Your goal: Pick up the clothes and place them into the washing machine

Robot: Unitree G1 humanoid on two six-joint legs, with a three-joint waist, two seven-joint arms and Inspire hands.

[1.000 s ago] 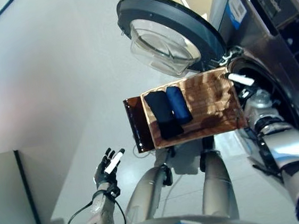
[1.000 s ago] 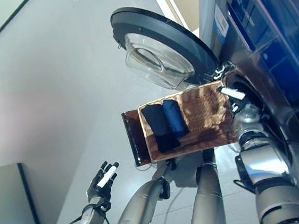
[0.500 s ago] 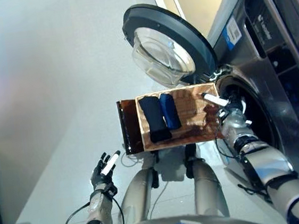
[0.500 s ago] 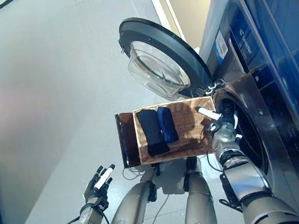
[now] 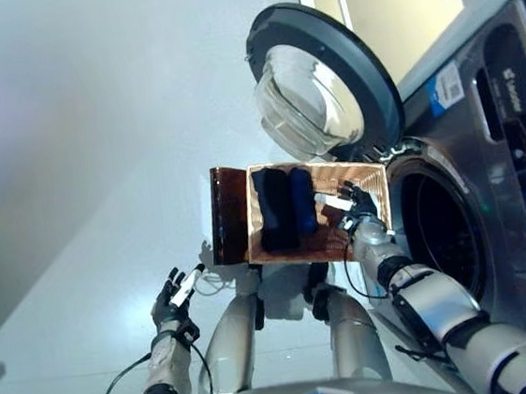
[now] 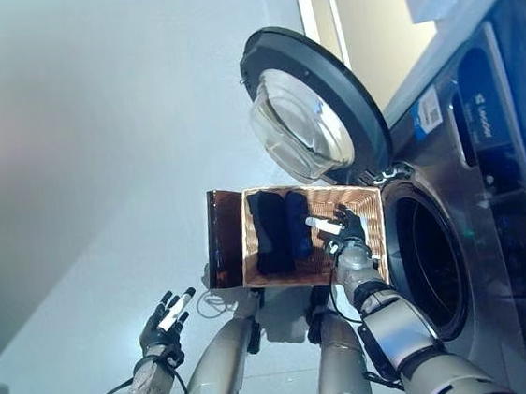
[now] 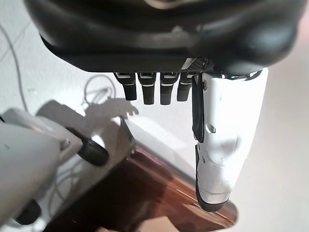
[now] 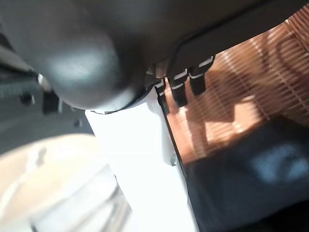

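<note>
A shallow wicker basket (image 5: 367,182) rests on a low dark brown box (image 5: 228,215) beside the washing machine (image 5: 485,164). In it lie a black garment (image 5: 273,209) and a dark blue garment (image 5: 303,200), side by side. My right hand (image 5: 355,208) hovers over the basket's right part, fingers straight, its white thumb pointing at the blue garment. In the right wrist view the basket weave (image 8: 251,82) and dark cloth (image 8: 251,188) show past the thumb. My left hand (image 5: 173,299) is open and empty, low at the left over the floor. The machine's round door (image 5: 321,78) stands open.
The drum opening (image 5: 441,235) lies right of the basket. The open door's glass bowl (image 5: 305,103) hangs above the basket. Pale floor spreads to the left. The left wrist view shows the brown box's corner (image 7: 145,193).
The view has shifted. My right hand has moved from the drum's edge at the basket's right rim leftward, over the basket toward the blue garment. The left hand has kept its pose.
</note>
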